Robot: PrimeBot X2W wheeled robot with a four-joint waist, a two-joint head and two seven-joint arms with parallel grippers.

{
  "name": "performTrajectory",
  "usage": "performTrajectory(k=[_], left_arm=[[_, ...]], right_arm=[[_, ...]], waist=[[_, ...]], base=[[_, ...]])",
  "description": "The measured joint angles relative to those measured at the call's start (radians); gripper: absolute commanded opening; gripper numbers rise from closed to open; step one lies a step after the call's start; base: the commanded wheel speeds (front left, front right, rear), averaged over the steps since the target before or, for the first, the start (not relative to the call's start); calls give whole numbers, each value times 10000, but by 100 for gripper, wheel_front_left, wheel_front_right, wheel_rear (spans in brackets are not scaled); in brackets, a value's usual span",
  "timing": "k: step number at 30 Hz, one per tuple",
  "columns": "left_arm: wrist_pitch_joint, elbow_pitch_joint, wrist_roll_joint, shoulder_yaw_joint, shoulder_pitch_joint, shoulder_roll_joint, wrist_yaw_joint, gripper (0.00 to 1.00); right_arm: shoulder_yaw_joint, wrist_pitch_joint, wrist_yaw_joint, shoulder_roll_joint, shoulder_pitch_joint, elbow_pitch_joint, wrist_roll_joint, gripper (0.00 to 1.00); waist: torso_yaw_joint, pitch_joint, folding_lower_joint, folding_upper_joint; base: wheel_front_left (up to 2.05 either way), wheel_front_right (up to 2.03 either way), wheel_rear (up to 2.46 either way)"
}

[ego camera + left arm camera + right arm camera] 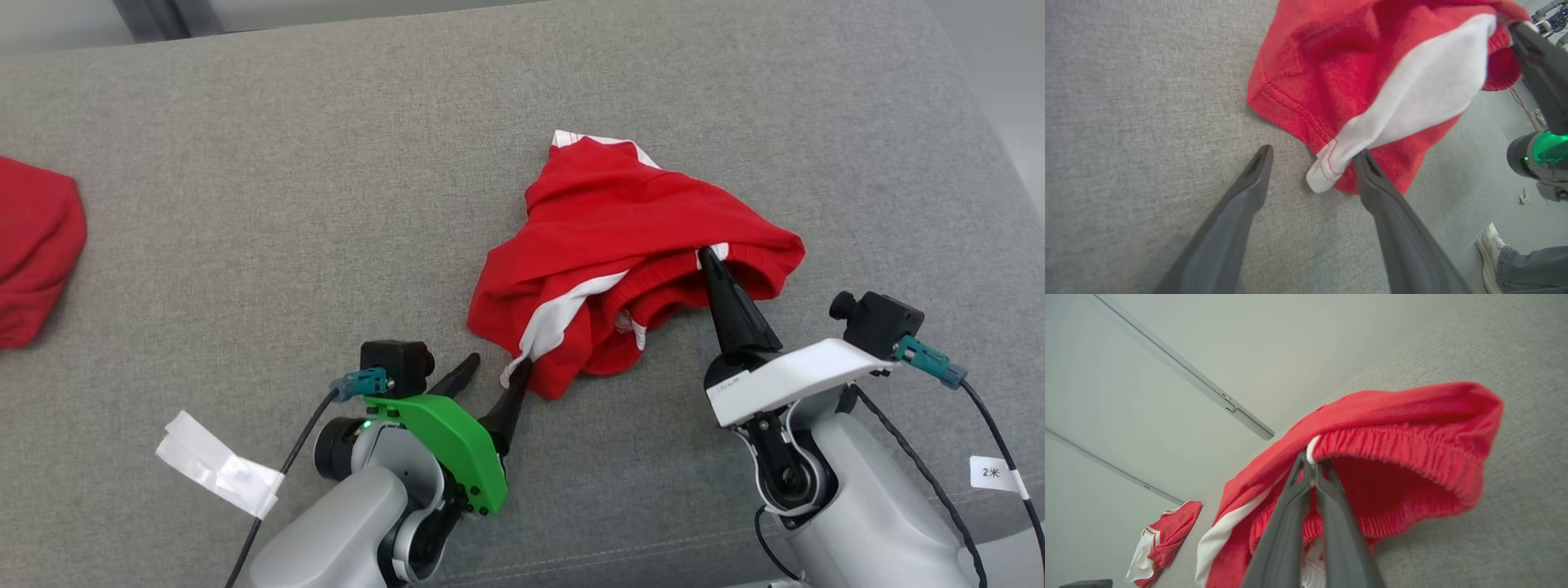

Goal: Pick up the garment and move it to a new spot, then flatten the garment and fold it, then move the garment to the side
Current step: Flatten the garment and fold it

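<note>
The right gripper (709, 261) is clamped on the elastic waistband of the red shorts (620, 212), holding that edge raised off the grey cushion (269, 163). The left gripper (498, 365) is spread wide at the white-striped hem corner, one finger touching the cloth and nothing gripped. The shorts sit bunched mid-cushion. Bare grey surface stretches left to another red garment (33, 245) at the left edge of the head view.

Silver forearms (343, 523); left gripper (498, 365) wears a green bracket (449, 441), right gripper (707, 257) a white bracket (784, 376); teal-plugged black cables (304, 437) beside each black wrist camera (396, 363).
</note>
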Motion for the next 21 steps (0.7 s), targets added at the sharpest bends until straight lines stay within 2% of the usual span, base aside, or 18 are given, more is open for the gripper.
performTrajectory(k=[1,2,3,14,21], left_arm=[[-25,42,0,13,-40,-10,-21,49],[-25,84,0,4,-73,-29,-119,37],[-25,121,0,-17,-94,-61,-188,0],[-130,372,-4,-138,-132,-272,-727,0],[-825,205,-36,458,-161,-142,-692,0]], right_arm=[[-10,0,0,0,-2,-4,-2,0],[-46,0,6,0,-3,-4,-12,0],[-77,0,17,-4,-5,-6,-17,0],[-213,0,82,-2,-7,2,-100,0],[136,75,84,-230,-2,-33,-261,0]], waist=[[-12,22,0,0],[-21,42,0,0],[-26,55,0,0],[-14,68,0,0],[62,-28,0,0]], base=[[0,0,0],[0,0,0],[0,0,0],[0,0,0],[0,0,0]])
